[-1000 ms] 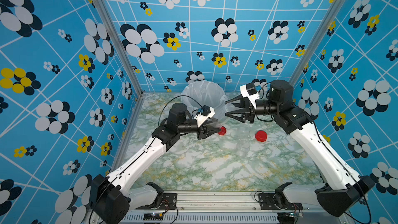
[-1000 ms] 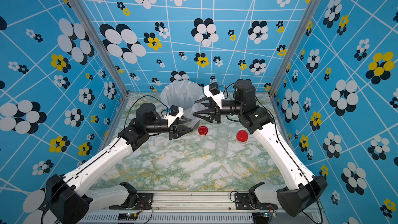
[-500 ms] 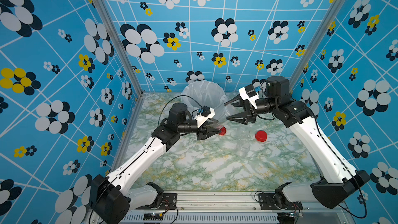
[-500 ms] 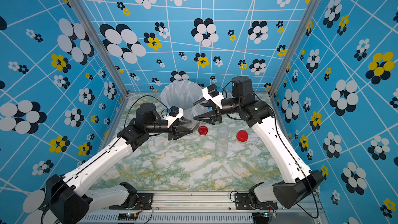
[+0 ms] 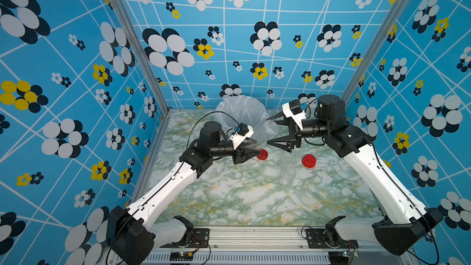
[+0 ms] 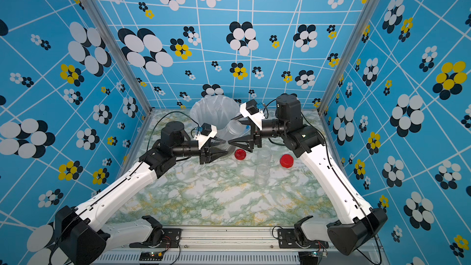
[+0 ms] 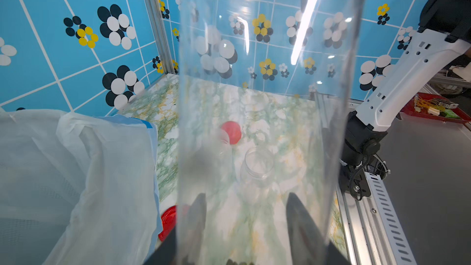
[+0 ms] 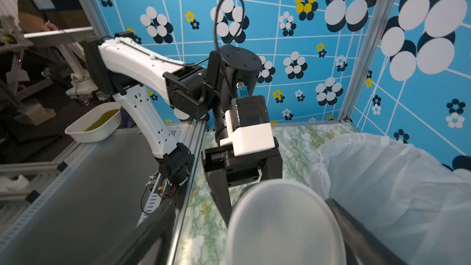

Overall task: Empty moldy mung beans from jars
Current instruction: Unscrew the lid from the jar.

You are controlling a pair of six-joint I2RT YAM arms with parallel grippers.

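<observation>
Bright, even light, only soft shadows on the table.
A white streak of glare runs down the clear jar [image 7: 260, 103] in the left wrist view, blurred so close to the lens; both top views bow at their edges.

I'm driving this from afar, and it reads as a robotics lab: a test cell of blue flower-printed panels [image 5: 229, 47] on metal posts [image 5: 132, 47], a marble-patterned counter [image 5: 254, 200], the left arm [image 5: 168, 184] and right arm [image 5: 377, 179] mounted on an aluminium rail [image 5: 254, 237]. Beyond the cell I see a grey bench [image 8: 102, 187], a red tray of wires [image 7: 433, 112], a white tub of green grains [image 8: 96, 133] and a bystander [image 8: 33, 19]
</observation>
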